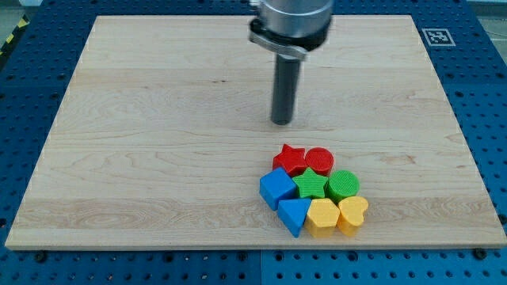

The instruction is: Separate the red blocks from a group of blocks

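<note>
A tight group of blocks lies at the view's lower right of the wooden board (pixel 158 142). At its top are a red star (pixel 290 159) and a red cylinder (pixel 319 160), side by side. Below them sit a green star (pixel 311 186) and a green cylinder (pixel 344 184). A blue cube-like block (pixel 276 188) is on the left and a blue triangle (pixel 293 214) below it. A yellow block (pixel 323 216) and a yellow heart (pixel 353 213) form the bottom row. My tip (pixel 282 121) stands apart, just above the red star, touching no block.
The board rests on a blue perforated table (pixel 491 119). A black-and-white marker tag (pixel 436 36) sits at the board's top right corner. The arm's grey body (pixel 290 24) hangs at the view's top centre.
</note>
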Robot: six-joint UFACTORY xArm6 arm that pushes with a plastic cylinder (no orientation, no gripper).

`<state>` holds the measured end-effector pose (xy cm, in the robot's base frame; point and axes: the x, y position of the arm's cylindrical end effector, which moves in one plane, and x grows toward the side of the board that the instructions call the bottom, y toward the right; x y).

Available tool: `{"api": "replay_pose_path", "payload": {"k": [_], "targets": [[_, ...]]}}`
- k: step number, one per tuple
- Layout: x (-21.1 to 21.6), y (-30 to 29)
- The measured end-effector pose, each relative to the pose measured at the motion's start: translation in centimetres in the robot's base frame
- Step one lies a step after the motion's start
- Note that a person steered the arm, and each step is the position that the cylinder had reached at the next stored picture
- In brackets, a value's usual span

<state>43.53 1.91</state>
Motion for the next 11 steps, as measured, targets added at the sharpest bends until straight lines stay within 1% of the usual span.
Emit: {"api": "replay_pose_path", "payload": {"k": [2, 3, 4, 6, 7, 8, 9, 10, 11], "targets": [[-0.2, -8.9], [2.4, -10.0], [4.5, -9.6], [6.4, -4.4], [6.7, -3.0], [6.8, -3.9], [8.5, -4.0], [9.4, -2.1], [8.9, 2.6]]}}
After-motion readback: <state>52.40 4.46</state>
